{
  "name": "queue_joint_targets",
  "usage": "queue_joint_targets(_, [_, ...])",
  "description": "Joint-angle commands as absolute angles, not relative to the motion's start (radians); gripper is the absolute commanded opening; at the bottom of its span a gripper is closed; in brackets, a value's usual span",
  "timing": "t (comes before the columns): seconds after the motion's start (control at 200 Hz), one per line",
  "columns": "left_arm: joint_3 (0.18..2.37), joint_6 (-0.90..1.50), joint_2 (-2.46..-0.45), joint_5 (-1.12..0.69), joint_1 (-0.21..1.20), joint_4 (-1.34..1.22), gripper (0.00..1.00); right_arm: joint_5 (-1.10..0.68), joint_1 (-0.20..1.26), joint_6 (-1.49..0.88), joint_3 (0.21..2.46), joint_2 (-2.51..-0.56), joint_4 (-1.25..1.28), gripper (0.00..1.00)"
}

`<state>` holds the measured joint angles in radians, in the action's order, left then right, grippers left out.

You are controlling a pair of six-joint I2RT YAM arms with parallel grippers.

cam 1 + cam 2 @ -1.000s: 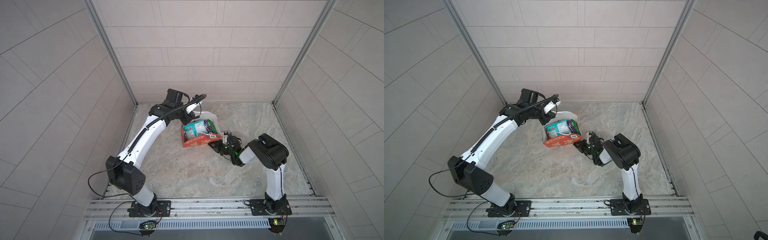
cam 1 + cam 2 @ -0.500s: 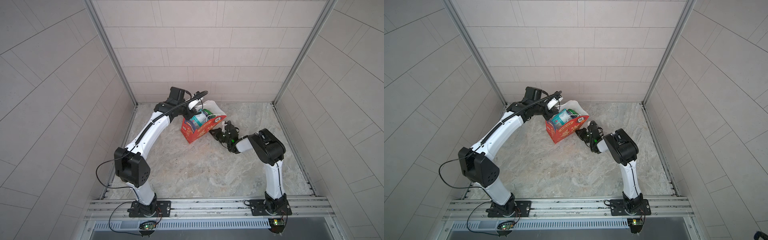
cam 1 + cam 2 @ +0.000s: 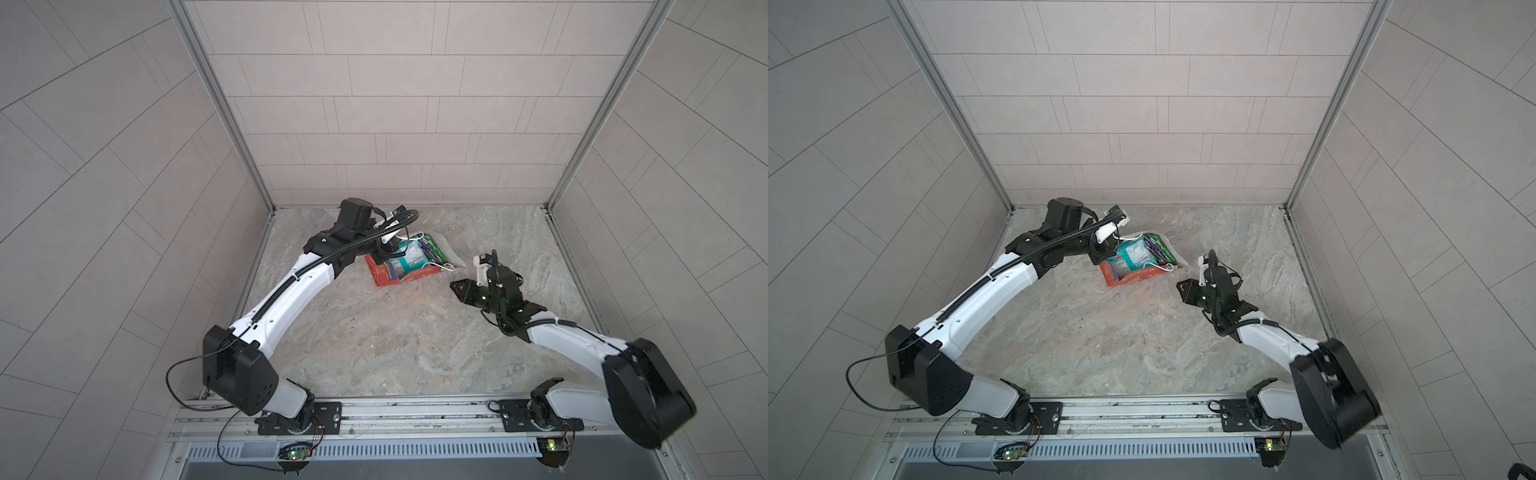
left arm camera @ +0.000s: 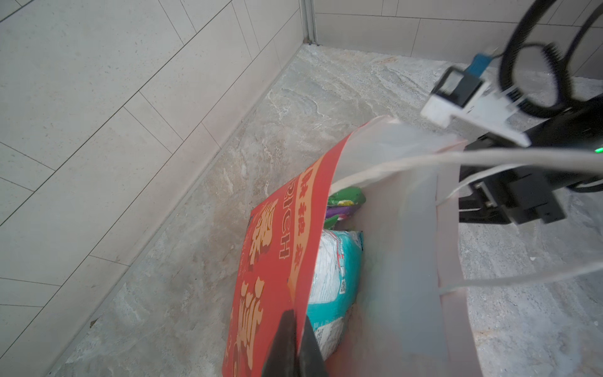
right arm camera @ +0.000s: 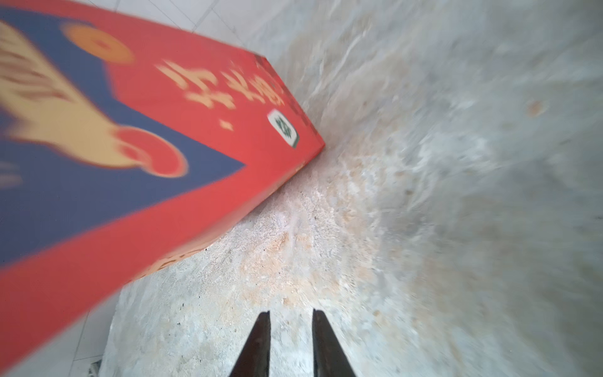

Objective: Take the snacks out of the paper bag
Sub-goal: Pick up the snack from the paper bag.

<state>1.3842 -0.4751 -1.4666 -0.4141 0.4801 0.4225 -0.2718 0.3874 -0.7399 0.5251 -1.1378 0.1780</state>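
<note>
On the left, the left gripper (image 4: 296, 326) is pressed together on the red back wall of the bag (image 3: 388, 277), pinching the paper just below the rim so the mouth stays open. The bag sits toward the back of the floor (image 3: 374, 340), with a lower corner down on it in the right wrist view and its mouth gaping up toward both top views. The snacks (image 3: 1142, 255) are inside as far as can be seen. A teal packet (image 4: 334, 271) lies against the red wall with green and purple packets (image 4: 346, 200) beyond it, and none shows on the floor. White cord handles (image 4: 408, 163) trail across the mouth. To the right, the right gripper (image 5: 291, 323) hangs low beside the bag, apart from it, its fingers a little spread with only bare floor between them. The step in hand looks like the opening one: one arm steadies the bag and the other is free to go in for the first packet. The next move, I judge, calls for the right gripper to rise over the rim, spread wider and come down on the teal packet, the most exposed one. It should clear the cords and pinch a crinkled edge, since the film is likely slick. The left pinch must be firm, or the light bag may lift with the packet.
</note>
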Motion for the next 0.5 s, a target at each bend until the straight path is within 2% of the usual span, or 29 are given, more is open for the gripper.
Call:
queue_joint_targets(0.0, [1.342, -0.424, -1.439, -0.436, 0.501, 0.337, 0.00, -0.088, 0.358, -0.559, 0.496, -0.870, -0.133, 0.28])
queue_joint_targets(0.065, [1.324, -0.417, -1.426, -0.433, 0.513, 0.331, 0.00, -0.064, 0.312, -0.512, 0.519, -0.702, -0.210, 0.31])
queue_joint_targets(0.155, [1.305, -0.412, -1.411, -0.420, 0.531, 0.328, 0.00, -0.174, 0.240, -0.426, 0.629, -0.607, -0.262, 0.31])
queue_joint_targets(0.27, [1.292, -0.391, -1.388, -0.412, 0.565, 0.324, 0.00, -0.340, 0.231, -0.375, 0.850, -0.740, -0.363, 0.30])
queue_joint_targets(0.36, [1.276, -0.364, -1.376, -0.417, 0.576, 0.297, 0.00, -0.494, 0.243, -0.416, 0.917, -0.859, -0.354, 0.26])
queue_joint_targets(0.43, [1.273, -0.331, -1.377, -0.400, 0.581, 0.293, 0.00, -0.513, 0.286, -0.441, 0.917, -0.904, -0.321, 0.22])
queue_joint_targets(0.495, [1.269, -0.298, -1.378, -0.367, 0.586, 0.288, 0.00, -0.460, 0.351, -0.436, 0.928, -0.925, -0.335, 0.21])
